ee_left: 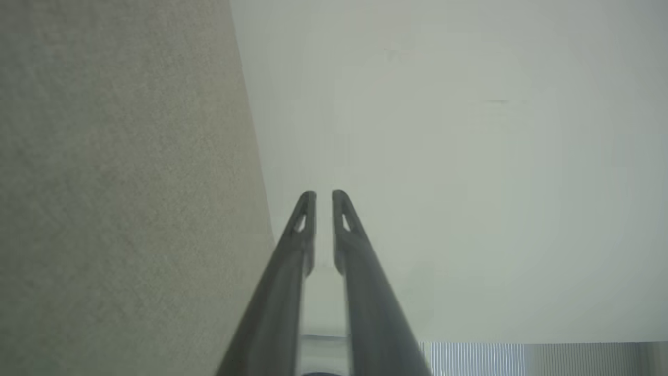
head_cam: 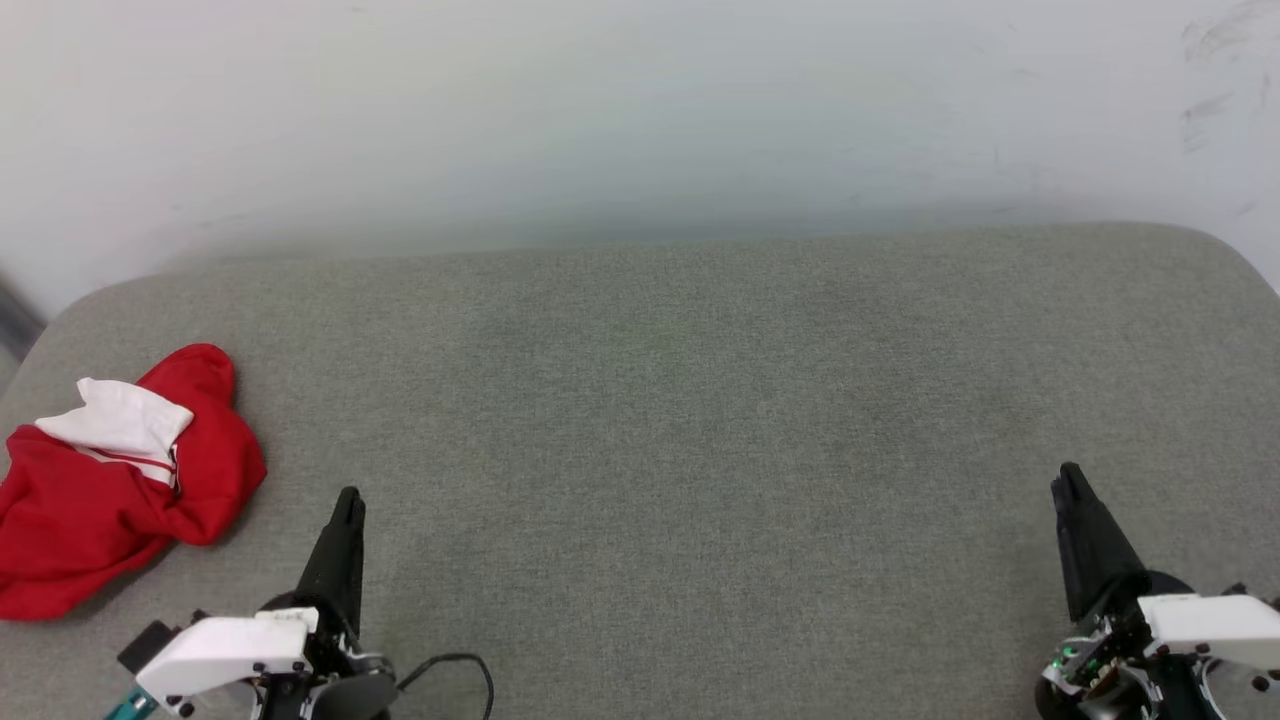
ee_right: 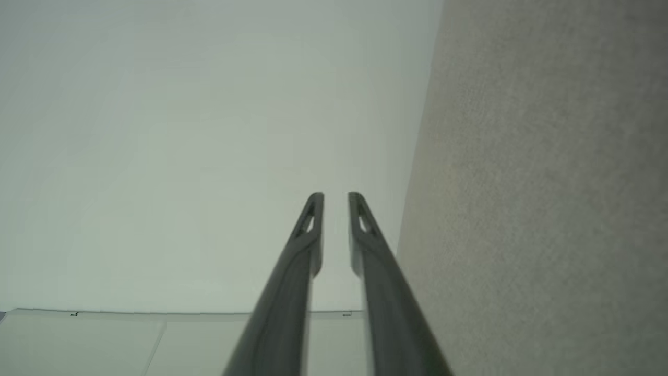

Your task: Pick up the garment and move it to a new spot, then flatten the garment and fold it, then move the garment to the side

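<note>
The garment [head_cam: 110, 480], red with a white sleeve and striped trim, lies crumpled in a heap at the left edge of the grey upholstered surface [head_cam: 660, 420]. My left gripper [head_cam: 350, 498] stands just right of the heap, apart from it, fingers together and holding nothing. In the left wrist view my left gripper [ee_left: 324, 196] points at the pale wall with only a narrow slit between its fingers. At the lower right, far from the garment, my right gripper [head_cam: 1070, 475] is shut and empty. The right wrist view shows my right gripper [ee_right: 335, 197] likewise nearly closed.
A pale wall [head_cam: 640, 110] rises directly behind the grey surface. The surface has rounded back corners, and its left edge runs close by the garment. A black cable [head_cam: 460, 665] loops near my left wrist.
</note>
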Tool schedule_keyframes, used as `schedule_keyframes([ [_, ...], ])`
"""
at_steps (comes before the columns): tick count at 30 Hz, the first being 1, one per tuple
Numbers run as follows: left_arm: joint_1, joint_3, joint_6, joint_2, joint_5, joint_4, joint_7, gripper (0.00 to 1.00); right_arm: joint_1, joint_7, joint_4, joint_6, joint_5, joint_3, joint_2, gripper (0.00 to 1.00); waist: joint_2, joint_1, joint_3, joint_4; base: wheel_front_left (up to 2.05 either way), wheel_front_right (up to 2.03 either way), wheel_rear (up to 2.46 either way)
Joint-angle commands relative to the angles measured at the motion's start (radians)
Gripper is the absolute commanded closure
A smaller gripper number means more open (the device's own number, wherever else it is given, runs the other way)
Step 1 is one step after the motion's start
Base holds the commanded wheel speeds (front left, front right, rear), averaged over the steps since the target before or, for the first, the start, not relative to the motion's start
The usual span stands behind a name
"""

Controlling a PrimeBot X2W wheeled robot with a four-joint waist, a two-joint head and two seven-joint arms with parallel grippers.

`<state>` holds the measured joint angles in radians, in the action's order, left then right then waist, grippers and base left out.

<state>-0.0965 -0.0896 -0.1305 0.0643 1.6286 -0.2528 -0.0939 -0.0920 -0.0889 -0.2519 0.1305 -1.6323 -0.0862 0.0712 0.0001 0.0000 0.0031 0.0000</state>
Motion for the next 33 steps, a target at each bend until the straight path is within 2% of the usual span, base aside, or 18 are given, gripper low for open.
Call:
schedule_keyframes([
  [1, 0.003, 0.001, 0.0, -0.001, 0.0, -0.003, 0.001, 0.0, 0.003, 0.001, -0.003, 0.0, 0.0, 0.0, 0.0, 0.0, -0.0001, 0.0, 0.0, 0.0, 0.0, 0.0, 0.0],
  [21, -0.015, 0.09, 0.0, -0.004, -0.049, 0.07, 0.091, 0.0, 0.004, 0.078, 0.089, 0.0, 0.044, 0.026, 0.013, 0.0, -0.0001, 0.0, 0.003, 0.0, 0.0, 0.0, 0.0],
  [28, -0.014, 0.113, 0.0, -0.005, -0.173, 0.127, 0.119, 0.0, -0.002, 0.116, 0.111, 0.0, 0.145, 0.062, 0.045, 0.0, -0.0001, 0.0, 0.005, 0.002, 0.0, 0.0, 0.0],
  [33, -0.011, 0.12, 0.0, -0.006, -0.299, 0.166, 0.137, 0.0, -0.01, 0.136, 0.128, 0.0, 0.282, 0.065, 0.055, 0.0, -0.0001, 0.0, 0.006, 0.002, 0.0, 0.0, 0.0],
])
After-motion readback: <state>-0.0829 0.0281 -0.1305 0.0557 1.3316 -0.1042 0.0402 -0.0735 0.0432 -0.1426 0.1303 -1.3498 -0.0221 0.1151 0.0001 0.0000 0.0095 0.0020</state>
